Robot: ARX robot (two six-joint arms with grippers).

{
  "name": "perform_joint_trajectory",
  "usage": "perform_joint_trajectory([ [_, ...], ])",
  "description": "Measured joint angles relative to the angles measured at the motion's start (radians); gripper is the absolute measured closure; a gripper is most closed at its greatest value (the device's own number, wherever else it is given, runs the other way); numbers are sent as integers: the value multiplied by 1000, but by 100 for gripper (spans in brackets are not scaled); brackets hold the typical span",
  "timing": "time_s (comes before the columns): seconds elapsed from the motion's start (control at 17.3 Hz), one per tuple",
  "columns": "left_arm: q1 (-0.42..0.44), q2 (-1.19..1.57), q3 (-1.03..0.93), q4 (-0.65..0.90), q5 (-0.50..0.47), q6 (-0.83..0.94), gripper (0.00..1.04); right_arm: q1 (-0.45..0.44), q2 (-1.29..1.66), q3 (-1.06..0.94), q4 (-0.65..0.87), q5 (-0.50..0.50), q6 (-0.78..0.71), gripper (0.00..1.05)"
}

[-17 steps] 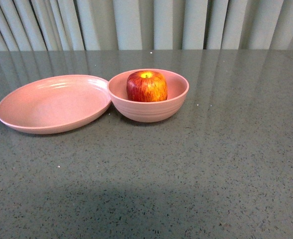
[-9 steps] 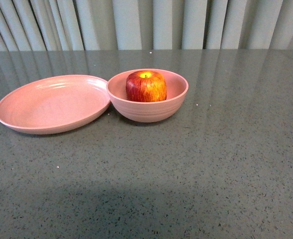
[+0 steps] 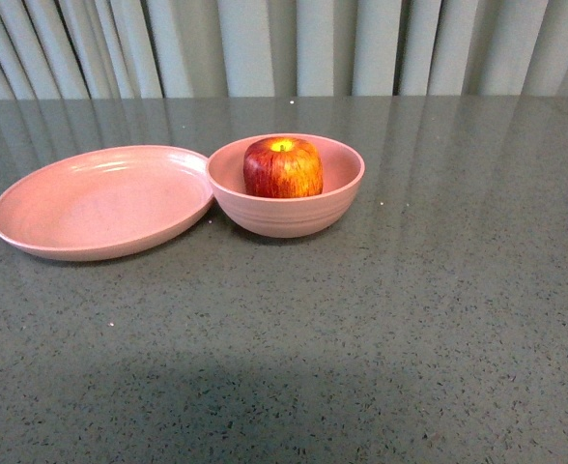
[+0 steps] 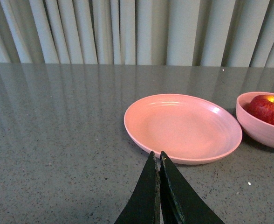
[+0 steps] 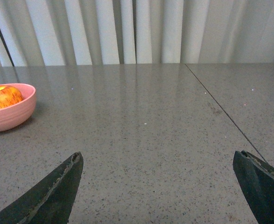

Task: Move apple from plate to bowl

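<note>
A red apple (image 3: 284,166) with yellow streaks sits upright inside the deep pink bowl (image 3: 286,215) at the table's middle; it also shows as the apple (image 4: 270,108) in the bowl (image 4: 263,130) and as the apple (image 5: 3,97) in the bowl (image 5: 11,116). The shallow pink plate (image 3: 91,208) lies bare, touching the bowl's left side, and shows as the plate (image 4: 183,128) in the left wrist view. My left gripper (image 4: 156,155) is shut on nothing, well back from the plate's near rim. My right gripper (image 5: 158,156) is open over bare table, to the right of the bowl. Neither arm shows in the front view.
The grey speckled table (image 3: 410,319) stretches in front of and to the right of the dishes. A thin seam (image 5: 221,109) runs across the table top on the right. Pale pleated curtains (image 3: 284,43) hang behind the far edge.
The plate, bowl and apple sit a few pixels further left in the front view than one second ago, a slight shift of the whole picture; nothing was gripped or released.
</note>
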Motion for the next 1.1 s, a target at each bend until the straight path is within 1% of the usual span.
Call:
perform_joint_trajectory([
  [0.35,0,-142,-40,-97,0,1,104,0,0,0,0,0,0,7],
  [0.4,0,-154,-62,-67,0,1,104,0,0,0,0,0,0,7],
  [0.64,0,-242,-63,-158,0,1,104,0,0,0,0,0,0,7],
  [0.93,0,-317,-63,-233,0,1,104,0,0,0,0,0,0,7],
  [0.98,0,-404,-62,-374,2,1,104,0,0,0,0,0,0,7],
  [1.04,0,-469,-62,-418,-2,2,104,0,0,0,0,0,0,7],
  [1.1,0,-478,-56,-393,-3,2,104,0,0,0,0,-1,0,7],
])
